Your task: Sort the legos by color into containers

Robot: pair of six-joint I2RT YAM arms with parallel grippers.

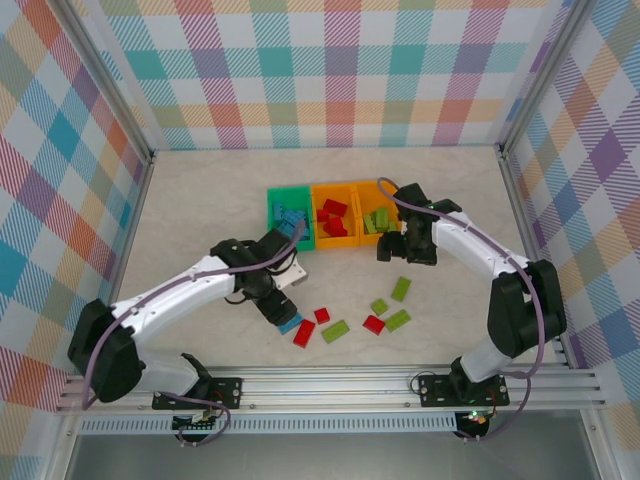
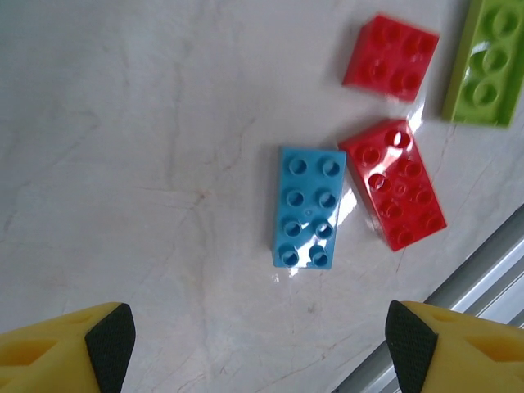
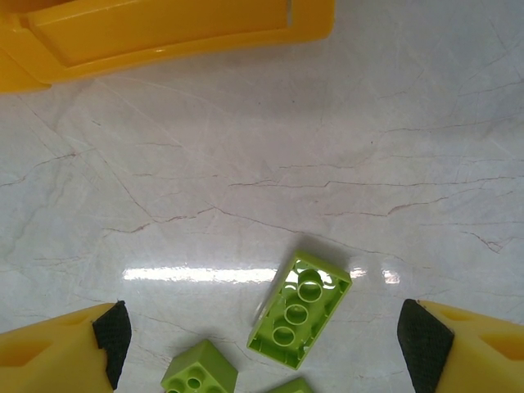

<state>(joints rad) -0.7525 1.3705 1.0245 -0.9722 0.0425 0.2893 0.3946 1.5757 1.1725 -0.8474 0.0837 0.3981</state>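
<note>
From above, the three bins stand in a row at mid-table. The green bin [image 1: 290,190] holds blue bricks, the middle orange bin [image 1: 334,246] red ones, and the right orange bin [image 1: 368,190] green ones. The loose bricks lie toward 6 o'clock of the row. The left gripper [image 1: 287,318] hangs over a blue brick [image 1: 291,324], and the right gripper [image 1: 392,247] sits just at 6 o'clock of the right orange bin.

In the left wrist view, the left gripper [image 2: 262,344] has its jaws wide and empty. The blue brick [image 2: 308,208] lies toward 12 o'clock, a little off centre. A long red brick [image 2: 393,184] presses close on its 3 o'clock side. A finger coming down there could land on the red brick or pinch both, carrying red into the blue bin.

In the right wrist view, the right gripper [image 3: 262,340] is also spread wide, holding nothing. A green brick [image 3: 300,309] lies between the fingers, skewed toward 1 o'clock. Closing on it askew could spin it loose or knock the small green brick [image 3: 199,375] at its 7 o'clock.
</note>
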